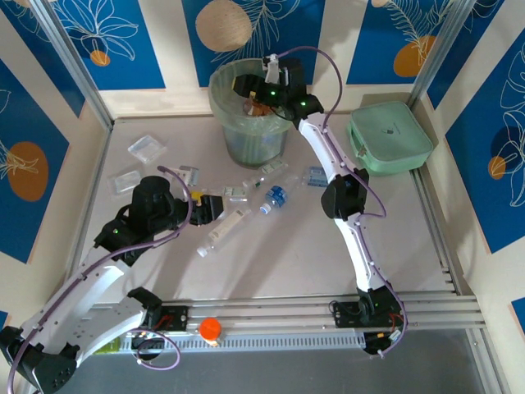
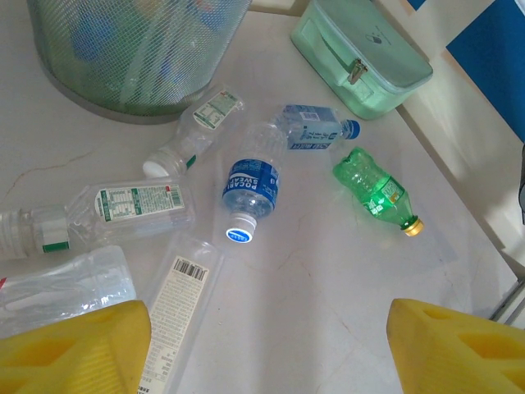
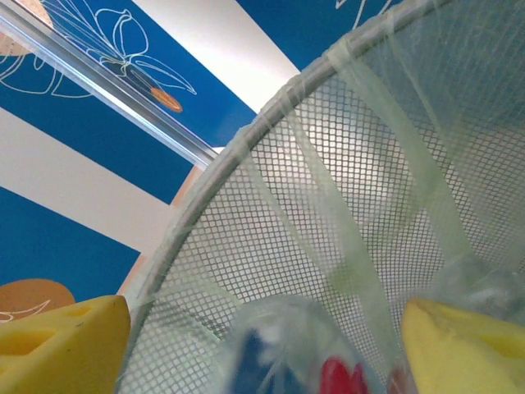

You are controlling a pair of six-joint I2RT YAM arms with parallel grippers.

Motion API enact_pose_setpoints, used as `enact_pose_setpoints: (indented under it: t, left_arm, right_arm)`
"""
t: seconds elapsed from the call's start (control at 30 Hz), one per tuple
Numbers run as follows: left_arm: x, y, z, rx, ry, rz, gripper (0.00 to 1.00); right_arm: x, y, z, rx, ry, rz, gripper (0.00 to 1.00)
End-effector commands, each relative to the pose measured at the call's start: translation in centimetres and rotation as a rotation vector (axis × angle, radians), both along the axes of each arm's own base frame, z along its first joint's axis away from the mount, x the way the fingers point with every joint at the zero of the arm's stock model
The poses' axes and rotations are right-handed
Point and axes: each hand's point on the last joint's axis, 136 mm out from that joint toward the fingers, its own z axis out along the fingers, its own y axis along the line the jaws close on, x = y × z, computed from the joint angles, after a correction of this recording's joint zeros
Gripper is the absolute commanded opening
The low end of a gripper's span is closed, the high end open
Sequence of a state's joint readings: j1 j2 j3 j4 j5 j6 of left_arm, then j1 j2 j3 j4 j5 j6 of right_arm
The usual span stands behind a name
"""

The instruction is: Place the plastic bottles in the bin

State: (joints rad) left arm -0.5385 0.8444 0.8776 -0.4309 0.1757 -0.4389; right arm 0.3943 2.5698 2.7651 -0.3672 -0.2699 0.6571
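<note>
**Both claws open: right one at the bin's mouth, left one over scattered bottles**

The left claw (image 2: 267, 349) stands wide, its blocky yellow foam fingers (image 2: 74, 345) holding nothing, above the smooth pale table (image 2: 328, 295). The plastic bottles lie on their sides ahead of it.

- Straight ahead is a stubby clear bottle (image 2: 250, 190) with a glossy blue wrap label, its blue-and-white cap pointing back at the claw.
- Ahead to the right is a ribbed green bottle (image 2: 371, 185) with a yellow cap.
- Beyond these lies a blue-capped bottle (image 2: 313, 130), clear with a blue label.
- Just beside the left finger is a long flat-sided bottle (image 2: 176, 300), clear, with a white barcode label.
- Ahead to the left are a square-shouldered bottle (image 2: 123, 209) with a printed label and a crumpled bottle (image 2: 66, 283).

Far ahead to the left rises the bin (image 2: 123, 57), round, pale green and translucent, its wall a fine mesh. Far ahead to the right sits a mint green box (image 2: 361, 53) with rounded corners and a metal latch.

The right claw (image 3: 267, 353) hangs at the bin's mouth with its yellow fingers well apart. Below and between them is a blurred bottle (image 3: 279, 332), clear with blue and red patches, which seems to touch neither finger. Past the claw the bin's wall shows square netting, vertical ribs and a smooth curved rim.
</note>
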Motion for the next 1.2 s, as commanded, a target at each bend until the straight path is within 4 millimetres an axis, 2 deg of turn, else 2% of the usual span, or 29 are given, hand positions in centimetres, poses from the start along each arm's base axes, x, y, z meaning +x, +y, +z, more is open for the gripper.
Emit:
enact_pose_setpoints:
  t: [0.0,0.1,0.3,0.5,0.63,0.8,1.0,1.1,1.17]
  left_arm:
    - [0.0,0.3,1.3,-0.016,-0.036,0.002,0.76]
    - [0.1,0.4,1.2,-0.014,-0.037,0.008,0.76]
    - [0.2,0.6,1.3,0.002,-0.041,0.019,0.76]
    - [-0.3,1.2,2.6,0.005,-0.061,0.032,0.76]
    - [-1.0,1.5,2.2,0.035,-0.025,0.015,0.76]
    - [-1.9,2.2,0.5,0.139,0.043,-0.009,0.76]
    - [-2.9,2.8,-2.3,0.289,0.165,-0.068,0.76]
    - [-3.0,3.2,-3.4,0.332,0.197,-0.063,0.76]
    - [-3.1,3.1,-3.9,0.332,0.216,-0.066,0.76]
  right_arm:
    - [-0.3,-1.3,3.0,0.008,-0.054,-0.01,0.87]
    - [-0.7,-2.1,4.8,0.013,-0.078,-0.015,0.87]
    - [-3.3,-3.1,10.3,0.012,-0.176,-0.003,0.83]
    - [-7.4,-4.8,16.2,-0.024,-0.279,0.005,0.79]
    - [-11.3,-5.4,18.1,-0.125,-0.306,-0.01,0.78]
    - [-15.6,-6.7,17.4,-0.222,-0.235,-0.045,0.77]
    - [-22.5,-7.6,15.7,-0.253,-0.21,-0.025,0.76]
    - [-25.5,-8.9,13.8,-0.283,-0.184,-0.045,0.76]
    - [-27.2,-10.5,11.6,-0.319,-0.146,-0.074,0.76]
